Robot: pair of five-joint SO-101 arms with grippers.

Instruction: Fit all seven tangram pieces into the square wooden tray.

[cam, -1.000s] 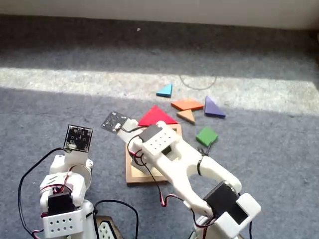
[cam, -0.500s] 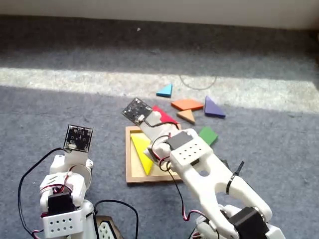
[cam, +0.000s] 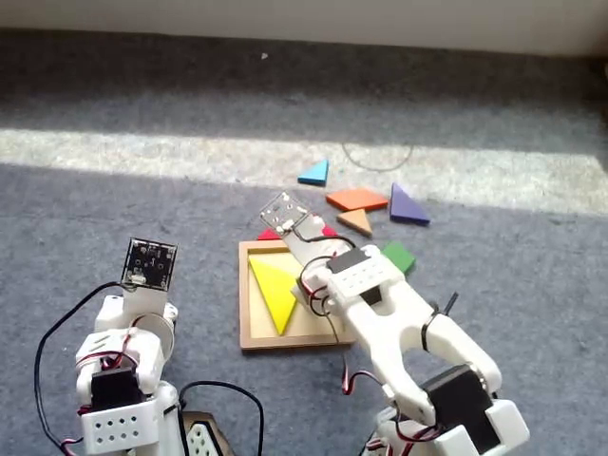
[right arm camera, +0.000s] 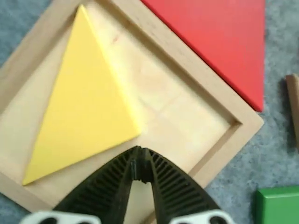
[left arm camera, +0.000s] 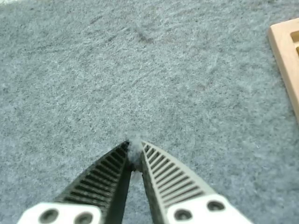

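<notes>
Right arm (cam: 385,309) stretched forward and low, right pincer (right arm camera: 140,167) closed with fingertips meeting, left arm (cam: 123,366) folded back near its base, left pincer (left arm camera: 134,156) likewise closed, tips together, pointing downward

Right pincer (right arm camera: 140,169) above the wooden tray (right arm camera: 196,70). We find one large triangle (right arm camera: 79,112) lying in the tray, just beside the pincer's tips. A second large triangle (right arm camera: 219,42) lies outside the tray, just beyond the rim ahead of the pincer. The square piece (right arm camera: 278,205) lies off the tray's corner, nearer the pincer.

Grey carpet (cam: 114,190) bears a thin wire loop (cam: 375,169).
</notes>
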